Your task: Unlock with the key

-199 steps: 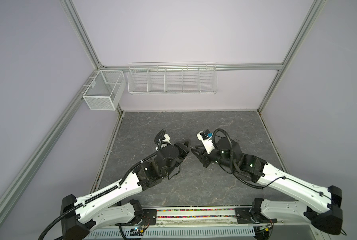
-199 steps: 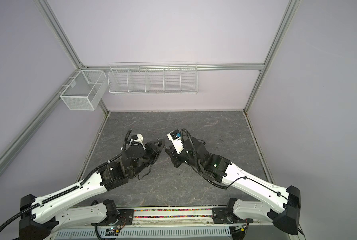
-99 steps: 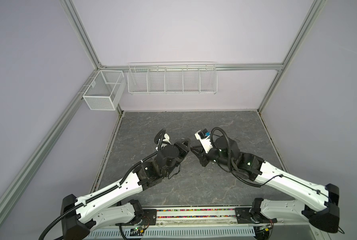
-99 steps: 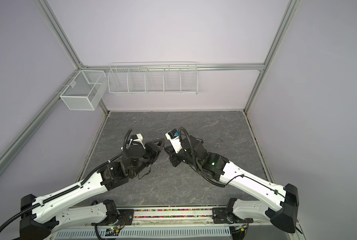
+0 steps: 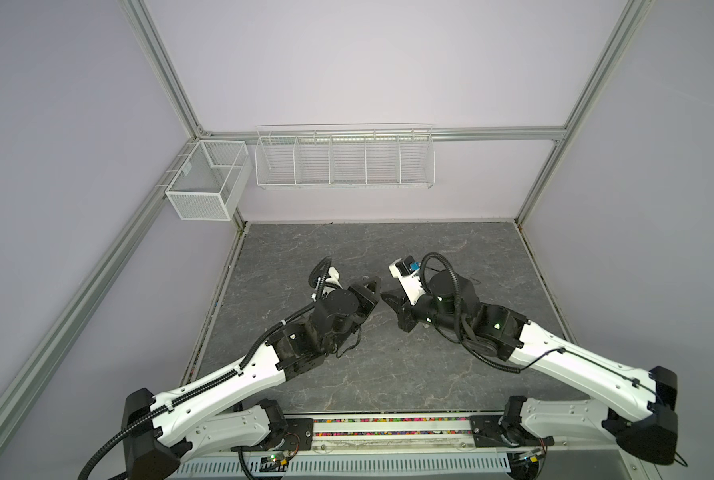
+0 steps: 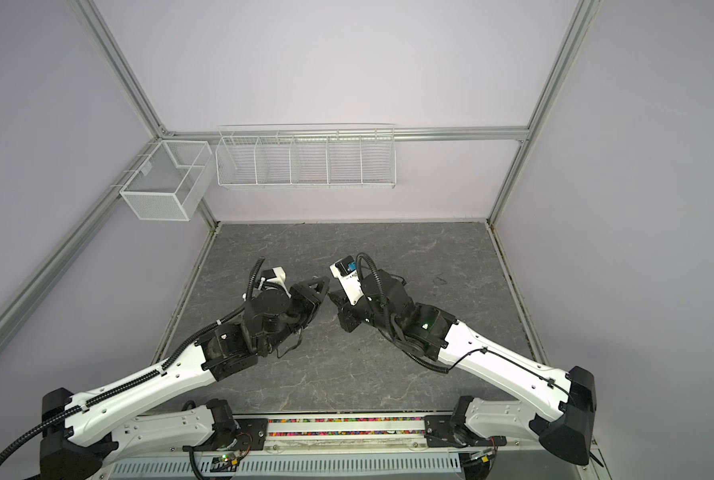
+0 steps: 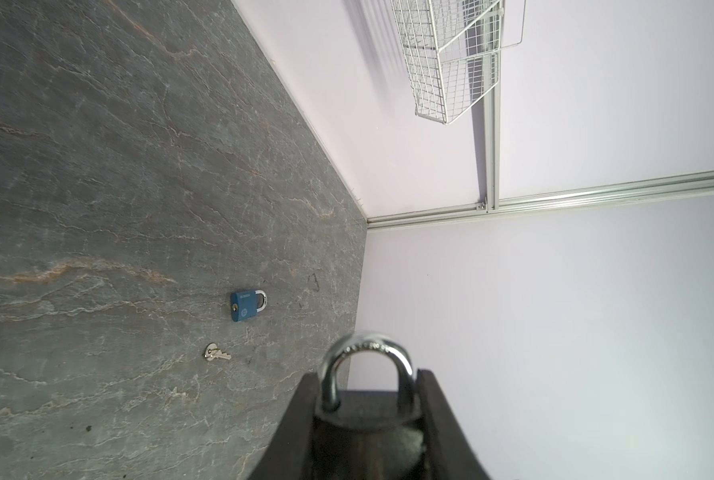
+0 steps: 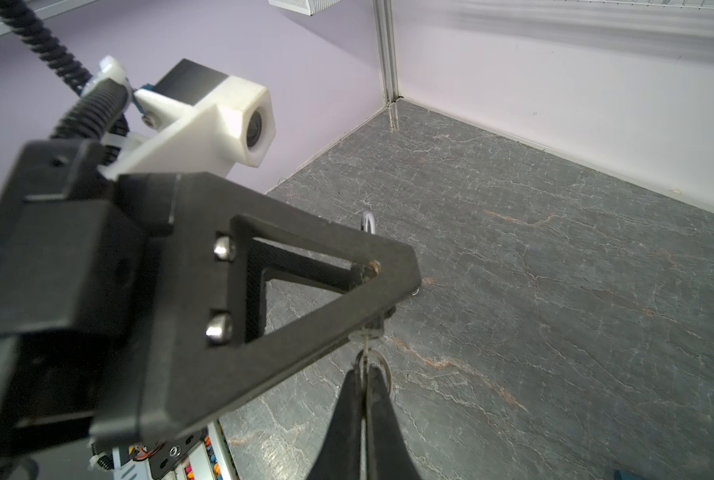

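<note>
Padlock [image 7: 368, 409] in left fingers [image 7: 440, 428], stamp unreadable

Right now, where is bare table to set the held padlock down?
Bare: the table strip between the back wall and the left pincer and right pincer; also the patch between those and the base rail. Crowded: where the pincers meet, and around the blue padlock and loose key.

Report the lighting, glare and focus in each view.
Both top views: even, diffuse light, faint shadows on the table. Left wrist view: the gripped padlock is close and soft, glare on its shackle; the blue padlock is sharp. Right wrist view: the left hand looms slightly blurred.
</note>
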Tool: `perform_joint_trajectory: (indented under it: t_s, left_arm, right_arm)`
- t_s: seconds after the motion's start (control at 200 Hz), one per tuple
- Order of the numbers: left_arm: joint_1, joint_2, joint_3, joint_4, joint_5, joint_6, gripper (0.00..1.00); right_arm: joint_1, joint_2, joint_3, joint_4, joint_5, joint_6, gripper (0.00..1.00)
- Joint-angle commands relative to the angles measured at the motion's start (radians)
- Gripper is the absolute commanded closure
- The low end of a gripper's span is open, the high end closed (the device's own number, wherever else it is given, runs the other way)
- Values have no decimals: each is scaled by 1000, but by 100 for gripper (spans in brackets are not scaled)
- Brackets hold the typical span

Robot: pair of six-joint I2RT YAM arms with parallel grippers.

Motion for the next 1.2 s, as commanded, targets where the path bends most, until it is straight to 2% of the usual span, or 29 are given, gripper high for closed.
perform_joint_trajectory:
  t_s: [0.0, 0.33, 0.495, 0.535, 0.585, 0.7, 0.78, 1.035, 1.109, 1.199]
  left_arm:
    - [-12, 15, 18, 86, 82, -26, 100]
    - [-23, 28, 41, 93, 139, -38, 100]
    - [-10, 5, 37, 31, 74, -18, 100]
    - [0, -4, 42, 16, 63, -3, 100]
    - [4, -15, 48, -3, 32, 30, 100]
    - [4, -29, 53, -20, -42, 90, 100]
    - [4, -36, 31, 51, -67, 138, 100]
    - [4, -31, 17, 127, -93, 186, 100]
    - [4, -30, 21, 122, -97, 193, 100]
    - [4, -30, 18, 127, -99, 196, 100]
  right_arm:
    - [-4, 10, 8, 75, -12, -15, 93]
    - [-5, 34, 9, 129, -10, -46, 94]
    - [-3, -4, 13, 71, -35, -38, 93]
    - [-4, -24, 7, 46, -21, -35, 88]
    - [-5, -53, -5, 21, -8, -28, 73]
    - [-5, -109, -28, -3, -24, 10, 55]
    - [-5, -111, -27, -4, -45, 42, 48]
    - [-4, -53, 8, 8, -27, 40, 48]
    - [-5, -35, 12, 22, -26, 36, 56]
    - [-5, -23, 19, 31, -22, 25, 56]
